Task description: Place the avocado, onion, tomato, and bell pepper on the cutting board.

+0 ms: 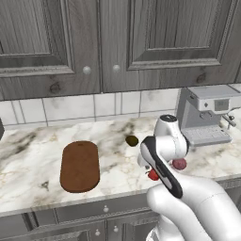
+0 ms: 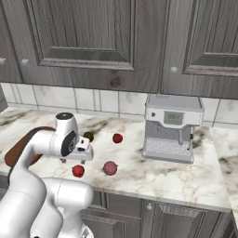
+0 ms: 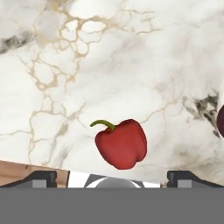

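A: Where the left base view is read from its left edge, what is met first?

B: The cutting board (image 1: 80,166) is seen lying flat on the marble counter (image 1: 28,160), bare on top. At about two o'clock from it the avocado (image 1: 132,140) is found, well apart from the board. Further right, the bell pepper (image 1: 153,175) and the onion (image 1: 179,164) are each partly covered by the white arm.

A: And what is added by the right base view?

B: There the board is cut down to a dark sliver behind the arm. The tomato (image 2: 117,138) is shown plainly, at about three o'clock from the avocado, while in the left base view it cannot be made out. The bell pepper and the onion are seen whole near the counter's front edge, side by side but apart. The coffee machine (image 2: 171,128) is placed at the far right.

A: Is the claw's state given?

B: In the hand view the two fingertips (image 3: 41,178) are set wide at the bottom corners, released, with nothing between them. The gripper (image 3: 116,179) is held above the bell pepper, which lies on its side, stem toward ten o'clock. A dark rounded edge is cut off at three o'clock; it is the onion.
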You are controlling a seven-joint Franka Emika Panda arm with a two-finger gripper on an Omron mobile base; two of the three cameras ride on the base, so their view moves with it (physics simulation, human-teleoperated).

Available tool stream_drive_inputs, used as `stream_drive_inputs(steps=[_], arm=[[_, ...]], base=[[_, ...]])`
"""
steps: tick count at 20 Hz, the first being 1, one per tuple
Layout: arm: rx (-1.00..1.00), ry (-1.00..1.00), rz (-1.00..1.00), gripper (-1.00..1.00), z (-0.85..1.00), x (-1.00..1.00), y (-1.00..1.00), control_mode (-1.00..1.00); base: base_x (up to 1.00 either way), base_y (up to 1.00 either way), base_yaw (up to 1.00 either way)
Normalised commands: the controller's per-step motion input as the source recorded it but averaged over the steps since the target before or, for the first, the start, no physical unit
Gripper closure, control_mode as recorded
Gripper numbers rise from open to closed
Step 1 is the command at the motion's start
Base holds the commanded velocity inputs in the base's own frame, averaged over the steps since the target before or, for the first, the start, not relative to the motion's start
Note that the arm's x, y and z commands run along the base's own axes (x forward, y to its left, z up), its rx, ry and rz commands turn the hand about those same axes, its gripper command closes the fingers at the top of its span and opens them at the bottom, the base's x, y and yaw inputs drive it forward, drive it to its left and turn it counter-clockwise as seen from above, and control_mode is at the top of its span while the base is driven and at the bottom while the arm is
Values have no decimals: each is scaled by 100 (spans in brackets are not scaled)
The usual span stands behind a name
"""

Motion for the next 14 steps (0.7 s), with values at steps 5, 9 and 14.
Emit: stream_drive_inputs(steps=[5,9,14], arm=[[0,2,0,-100,-30,1,-1,-100],[0,1,0,-100,-27,0,-3,-100],[0,0,0,-100,-25,0,-5,-100]], base=[[0,0,0],[0,0,0],[0,0,0]])
